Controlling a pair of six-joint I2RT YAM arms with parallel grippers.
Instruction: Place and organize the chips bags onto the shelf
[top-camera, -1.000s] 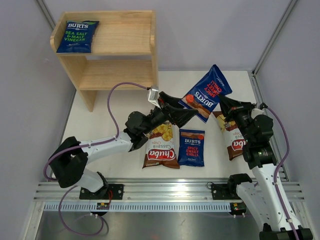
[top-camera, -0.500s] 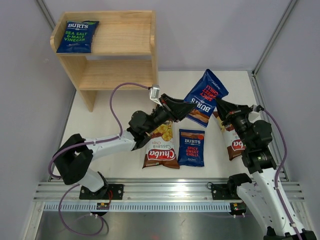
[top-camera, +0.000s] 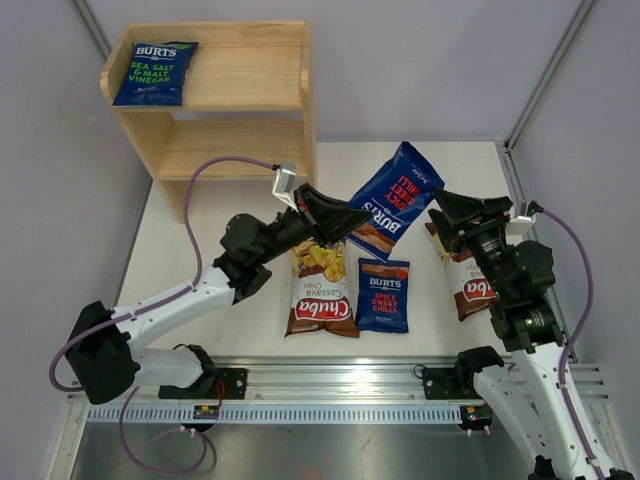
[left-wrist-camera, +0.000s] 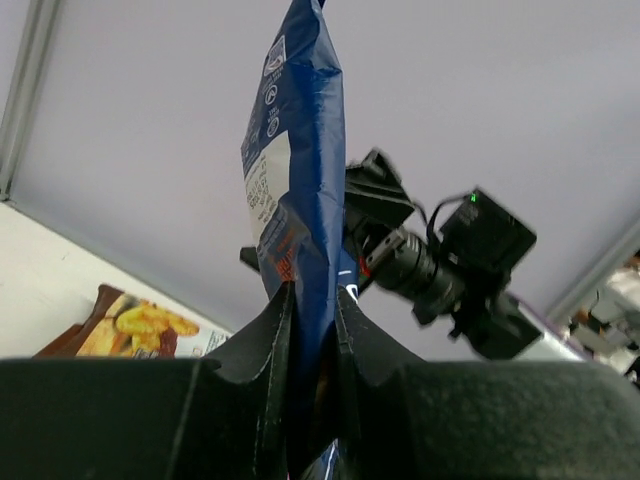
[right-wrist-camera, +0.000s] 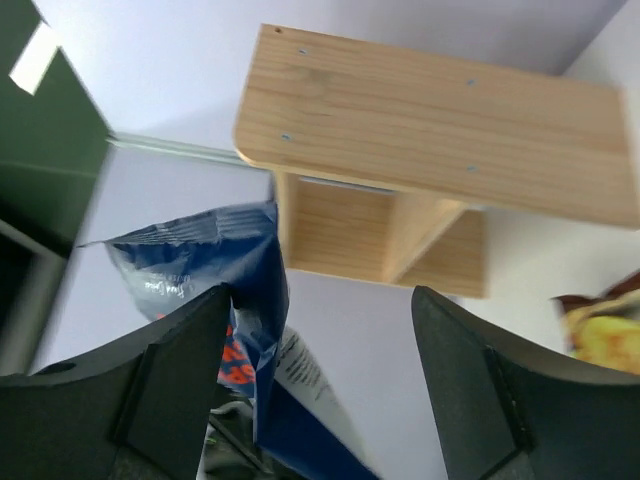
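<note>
A dark blue Burts chips bag with red lettering hangs tilted above the table, and my left gripper is shut on its lower left edge. In the left wrist view this bag rises straight up from between the closed fingers of the left gripper. My right gripper stands open just right of the bag. In the right wrist view the bag's crimped end lies beside the left finger of the right gripper, ungripped. The wooden shelf carries a green-lettered Burts bag on its top tier.
Flat on the table lie a Chuba bag and a small Burts bag. Another Chuba bag lies partly under the right arm. The shelf's lower tier holds nothing. Grey walls close in left and right.
My right gripper has opened and let go of the blue bag. My left gripper has shut on it. The bag and left arm have shifted left, toward the shelf.
</note>
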